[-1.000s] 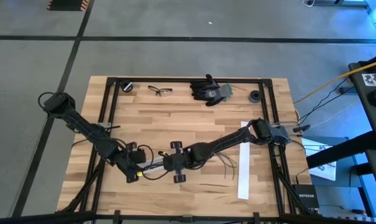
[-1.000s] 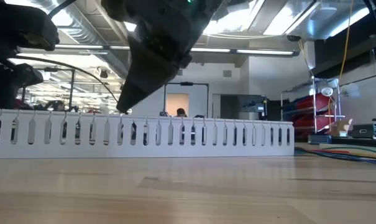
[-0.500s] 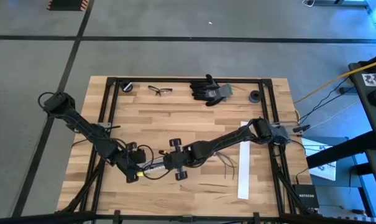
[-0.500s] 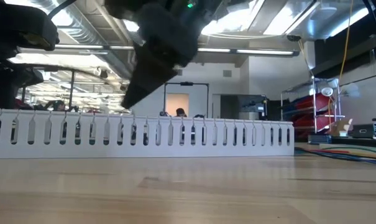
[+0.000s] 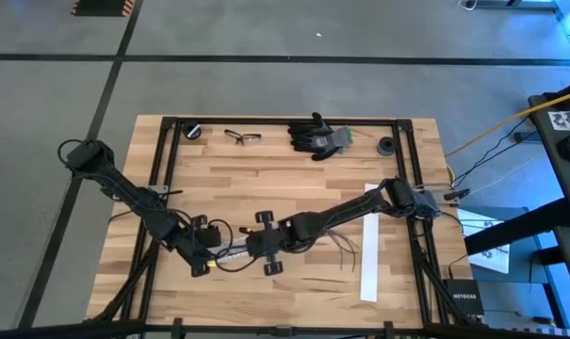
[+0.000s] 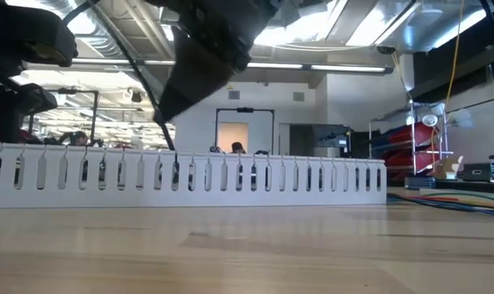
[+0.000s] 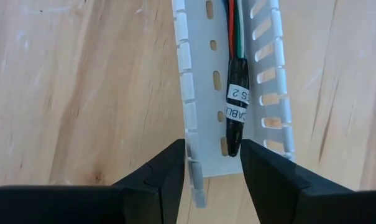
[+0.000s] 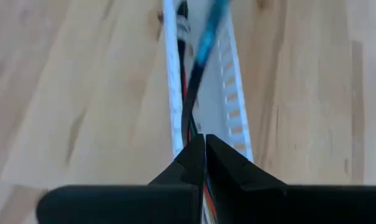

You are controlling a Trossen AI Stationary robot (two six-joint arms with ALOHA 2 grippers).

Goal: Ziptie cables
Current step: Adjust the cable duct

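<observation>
A white slotted cable duct (image 5: 233, 250) lies on the wood table between my two grippers. The cables' black joined end with a white label (image 7: 235, 118) lies inside the duct, red and green wires running on from it. My right gripper (image 8: 204, 146) is shut on the wires over the duct (image 8: 234, 106). The cables' free ends splay on the table (image 5: 343, 245). My left gripper (image 7: 212, 155) is open at the duct's end, one finger by its left wall and one over its right side. My right gripper pinches the thin wires (image 8: 189, 118) between its two shut fingertips, above the duct's channel. The fingers lie along the duct. The wires run on from the fingertips down into the duct. My left gripper: I cannot tell whether its fingers (image 7: 169, 180) touch the duct's end.
A long flat white strip (image 5: 369, 254) lies at the right. At the far edge are black gloves (image 5: 317, 137), safety glasses (image 5: 242, 137) and two small black round things (image 5: 386, 146) (image 5: 192, 130). In the low view the duct (image 6: 230, 175) crosses the table.
My right gripper has risen slightly, still shut. In the low view a thin dark wire now runs from it down into the duct.
</observation>
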